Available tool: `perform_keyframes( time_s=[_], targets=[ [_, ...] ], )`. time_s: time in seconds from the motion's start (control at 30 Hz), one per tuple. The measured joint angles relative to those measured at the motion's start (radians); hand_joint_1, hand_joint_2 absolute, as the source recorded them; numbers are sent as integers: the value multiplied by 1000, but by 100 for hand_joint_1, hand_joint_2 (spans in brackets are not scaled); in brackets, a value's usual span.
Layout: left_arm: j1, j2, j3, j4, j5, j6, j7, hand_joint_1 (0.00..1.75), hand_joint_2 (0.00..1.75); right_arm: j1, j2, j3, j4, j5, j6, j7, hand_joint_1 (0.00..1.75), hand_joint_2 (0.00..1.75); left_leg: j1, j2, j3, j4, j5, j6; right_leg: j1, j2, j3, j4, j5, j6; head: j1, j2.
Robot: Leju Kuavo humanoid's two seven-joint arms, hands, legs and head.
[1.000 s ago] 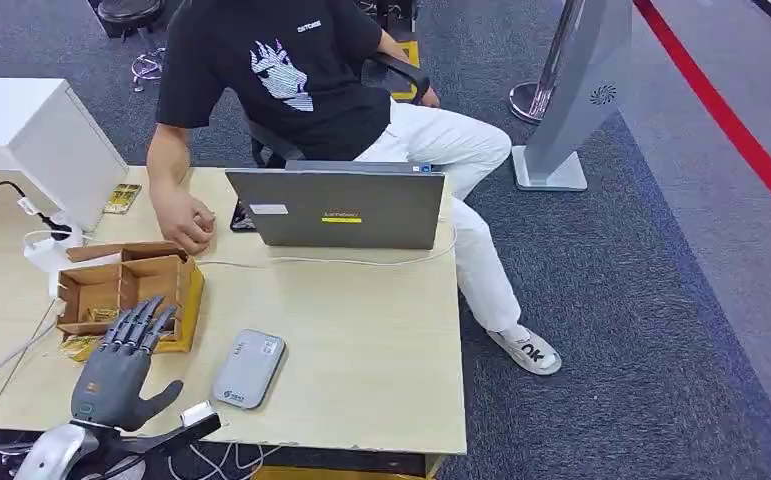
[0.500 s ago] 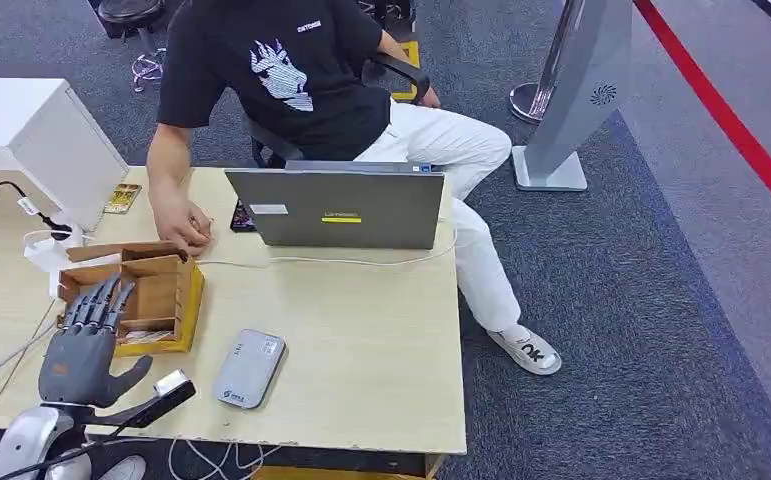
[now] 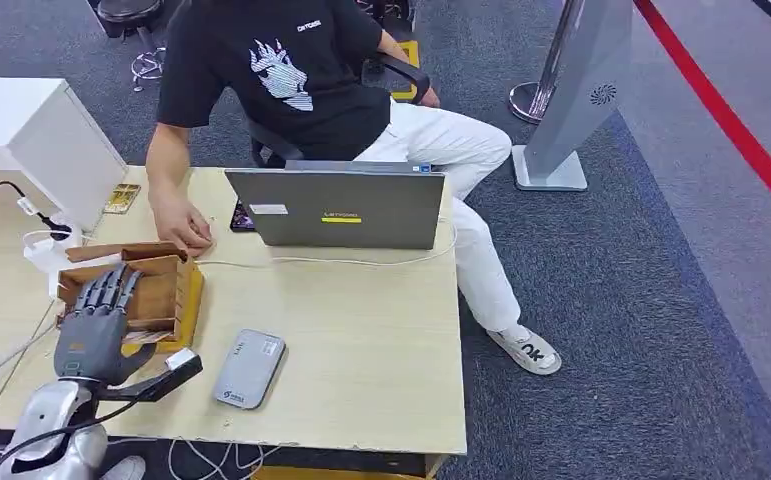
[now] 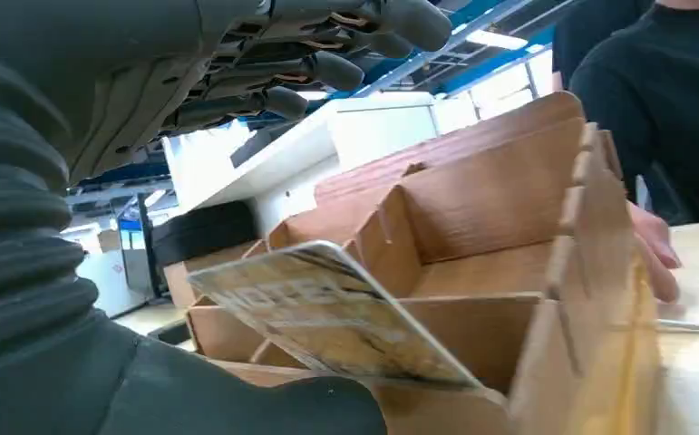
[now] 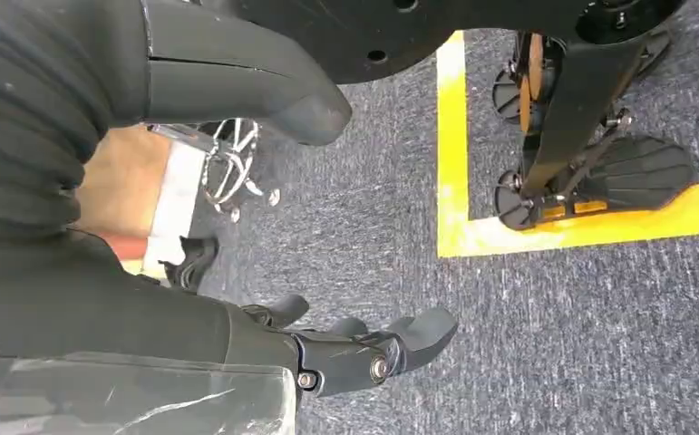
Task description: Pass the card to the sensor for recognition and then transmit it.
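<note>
A wooden divided box (image 3: 183,285) stands at the table's left side. My left hand (image 3: 96,320) hovers over its front compartments, fingers spread and holding nothing. In the left wrist view a yellowish printed card (image 4: 327,317) leans tilted in the box (image 4: 590,299), just above my thumb (image 4: 264,408), while my fingers (image 4: 327,63) stay well apart from it. The grey card sensor (image 3: 248,368) lies flat on the table to the right of the box. My right hand (image 5: 373,349) hangs beside my body over the carpet, fingers loosely bent, with nothing in it.
A person sits behind the table, one hand (image 3: 186,228) resting just behind the box. A grey laptop (image 3: 341,208) stands at the table's back, with a cable running leftward. A white cabinet (image 3: 41,140) and a gold card (image 3: 122,198) sit at the far left.
My left hand has moved left and forward, from the box's front right corner to above its compartments. The person's hand shifted slightly behind the box.
</note>
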Motion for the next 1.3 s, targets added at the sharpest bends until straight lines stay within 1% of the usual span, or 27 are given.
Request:
perform_keyframes(
  time_s=[0.17,0.2,0.3,0.33,0.63,0.9,1.13,1.3],
  targets=[
    [-7,-10,-6,22,-9,8,6,0,175,-1,3,0,0,9,0,-3,0,175,0,0,0,0,0,0,0,0,0,0,0,0,0,0],
    [-7,-11,-7,24,-8,9,6,166,175,-1,3,0,0,10,0,-3,0,175,0,0,0,0,0,0,0,0,0,0,0,0,0,0],
    [-7,-12,-12,27,-1,8,6,166,175,-1,4,0,0,13,0,-3,0,175,0,0,0,0,0,0,0,0,0,0,0,0,0,0],
    [-6,-12,-12,29,4,6,6,175,175,-1,4,0,0,15,0,-3,0,175,0,0,0,0,0,0,0,0,0,0,0,0,0,0],
    [-2,-11,-13,29,31,5,-5,175,175,0,4,-5,0,21,0,-4,0,175,0,0,0,0,0,0,0,0,0,0,0,0,0,0],
    [0,-11,-14,26,31,11,-9,175,175,-1,4,-13,0,33,0,-4,0,175,0,0,0,0,0,0,0,0,0,0,0,0,0,0],
    [-22,5,-21,-54,22,-7,19,175,175,-1,4,-23,0,50,4,-3,0,175,0,0,0,0,0,0,0,0,0,0,0,0,0,0],
    [-49,7,-21,-85,19,-8,26,175,175,-1,4,-26,0,52,8,-4,0,175,0,0,0,0,1,-1,0,0,0,0,0,0,0,0]
  ],
)
